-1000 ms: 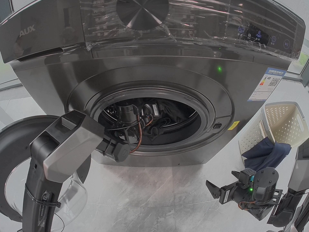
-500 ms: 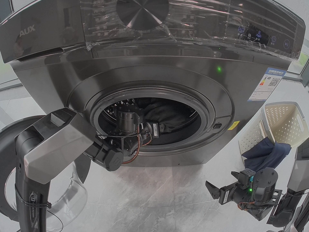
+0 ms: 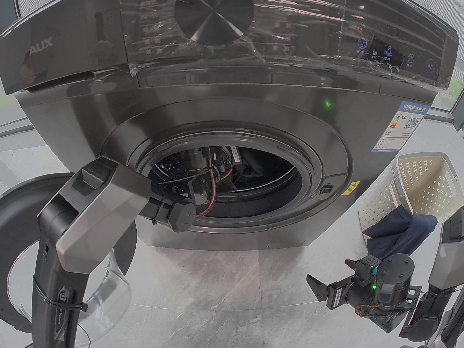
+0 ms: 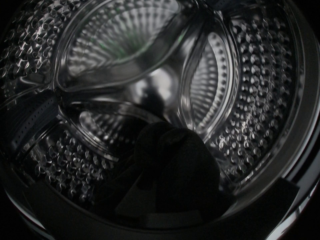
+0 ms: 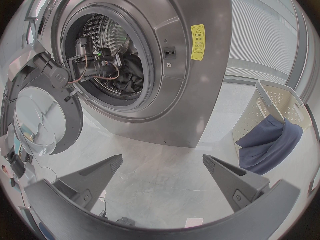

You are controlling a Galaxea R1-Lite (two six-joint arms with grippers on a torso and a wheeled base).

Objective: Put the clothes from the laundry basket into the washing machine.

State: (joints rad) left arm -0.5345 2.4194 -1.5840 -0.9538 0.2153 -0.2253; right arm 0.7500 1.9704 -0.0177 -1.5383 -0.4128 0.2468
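Note:
The grey washing machine (image 3: 309,136) stands with its round opening uncovered. My left gripper (image 3: 227,163) is inside the drum, close to a dark garment (image 3: 253,165) lying there. From the right wrist, that gripper (image 5: 108,62) sits just beside the same dark clothes (image 5: 131,77). In the left wrist view a black shape (image 4: 176,170) lies low in the dimpled steel drum (image 4: 263,84). At the right stands the cream laundry basket (image 3: 425,180), a navy cloth (image 3: 398,230) draped over its front rim. My right gripper (image 3: 328,274) hovers open and empty above the floor, left of the basket.
The machine's round glass door (image 3: 29,228) is swung open at the left, behind my left arm. Pale tiled floor (image 3: 232,286) lies between the machine and my right gripper. The basket (image 5: 266,107) and its navy cloth (image 5: 266,140) lie off to one side in the right wrist view.
My left arm drew back and down to the drum's lip half a second ago, then pushed up and into the drum again. The right gripper sank slightly.

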